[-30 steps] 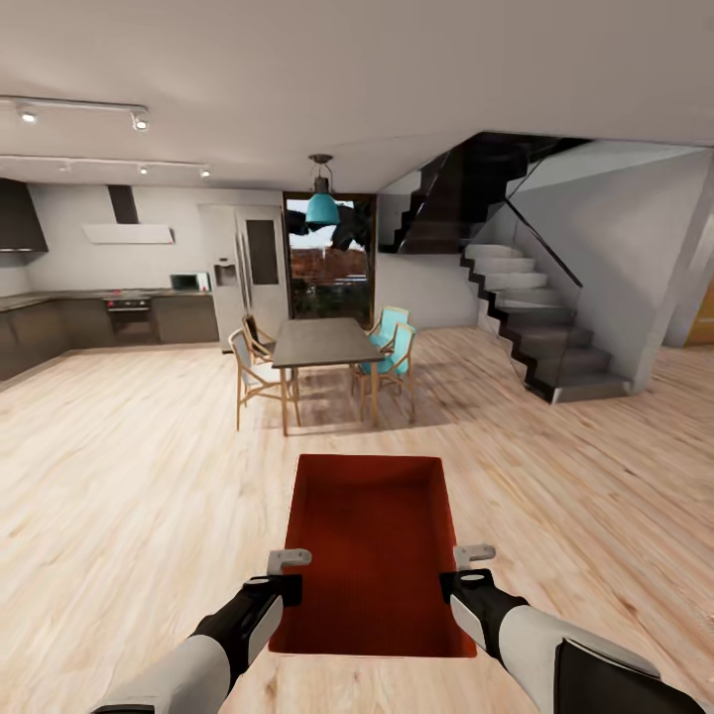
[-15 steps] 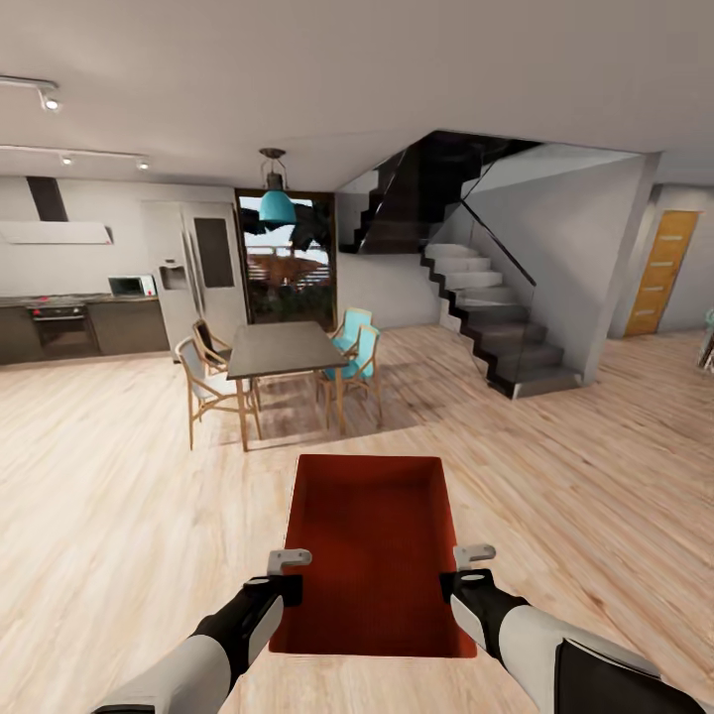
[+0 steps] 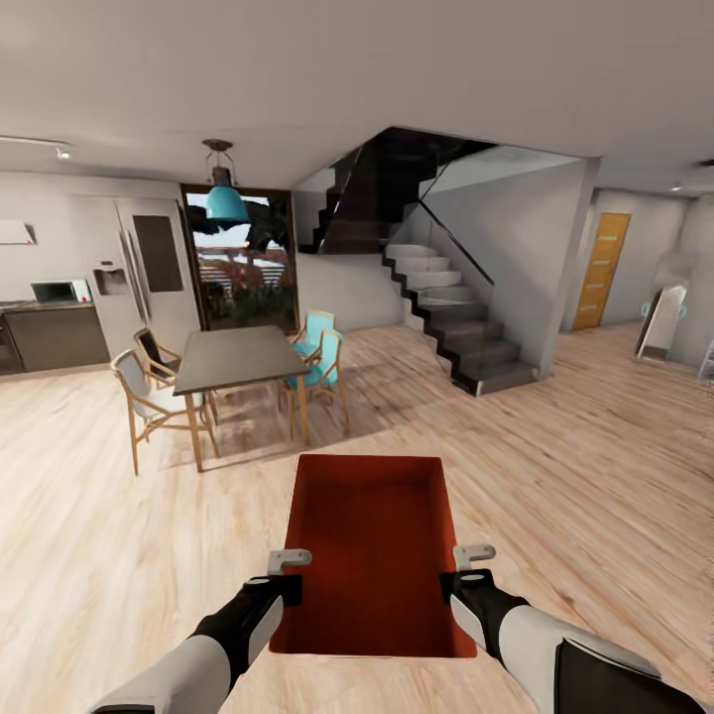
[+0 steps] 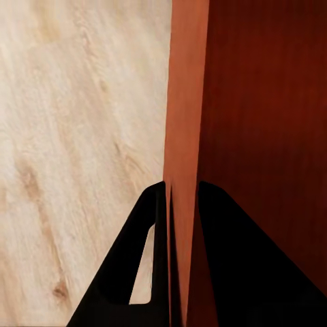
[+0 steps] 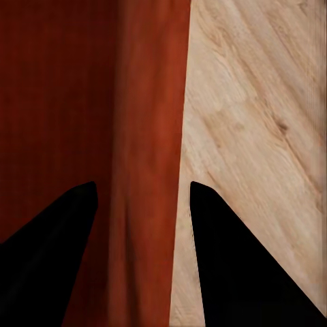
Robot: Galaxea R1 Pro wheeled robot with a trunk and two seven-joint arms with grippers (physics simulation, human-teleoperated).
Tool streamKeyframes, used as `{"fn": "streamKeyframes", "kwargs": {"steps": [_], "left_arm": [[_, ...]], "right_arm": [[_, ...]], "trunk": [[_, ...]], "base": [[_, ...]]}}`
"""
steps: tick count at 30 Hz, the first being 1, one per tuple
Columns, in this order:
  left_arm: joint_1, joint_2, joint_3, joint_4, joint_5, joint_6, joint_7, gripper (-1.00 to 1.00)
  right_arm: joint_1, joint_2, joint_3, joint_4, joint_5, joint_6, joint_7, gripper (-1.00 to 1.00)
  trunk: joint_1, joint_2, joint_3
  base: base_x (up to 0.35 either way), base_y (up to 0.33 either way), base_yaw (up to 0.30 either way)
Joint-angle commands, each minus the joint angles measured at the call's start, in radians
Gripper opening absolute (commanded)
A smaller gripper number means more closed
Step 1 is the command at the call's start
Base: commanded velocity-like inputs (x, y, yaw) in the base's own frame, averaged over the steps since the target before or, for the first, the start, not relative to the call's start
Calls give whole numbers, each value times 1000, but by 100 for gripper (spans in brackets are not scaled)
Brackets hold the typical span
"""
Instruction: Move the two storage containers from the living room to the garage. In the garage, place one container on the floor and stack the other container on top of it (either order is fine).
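Container: orange-red storage container (image 3: 372,555) is sitting lower centre, carried over wood floor (image 3: 595,466).
Left gripper (image 3: 286,575): fingers are clamping its left wall.
Right gripper (image 3: 466,567): fingers are straddling its right wall; contact unclear.

We are showing two arms with matte black wrist sections that are widening into pale grey-white forearm shells. On the right arm a dark panel is covering the outer side of the shell. Our left end effector (image 3: 286,573) and our right end effector (image 3: 468,567) are each carrying a small light grey bracket at the tip, above a black body. In the wrist views our fingers (image 4: 153,259) are appearing as plain black tapering wedges, one with a slot-shaped cutout.
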Motion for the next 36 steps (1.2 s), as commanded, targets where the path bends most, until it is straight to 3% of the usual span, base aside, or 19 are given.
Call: {"fn": "streamKeyframes", "kwargs": {"steps": [1, 36], "left_arm": [[1, 10, 4, 2, -16, 7, 5, -100], [1, 10, 4, 2, -16, 7, 5, -100]], "right_arm": [[-1, 0, -30, 3, 6, -29, -1, -100], [-1, 1, -30, 3, 6, -28, -1, -100]], "trunk": [[1, -1, 0], [1, -1, 0]], "base": [[323, 0, -243], [323, 0, -243]]}}
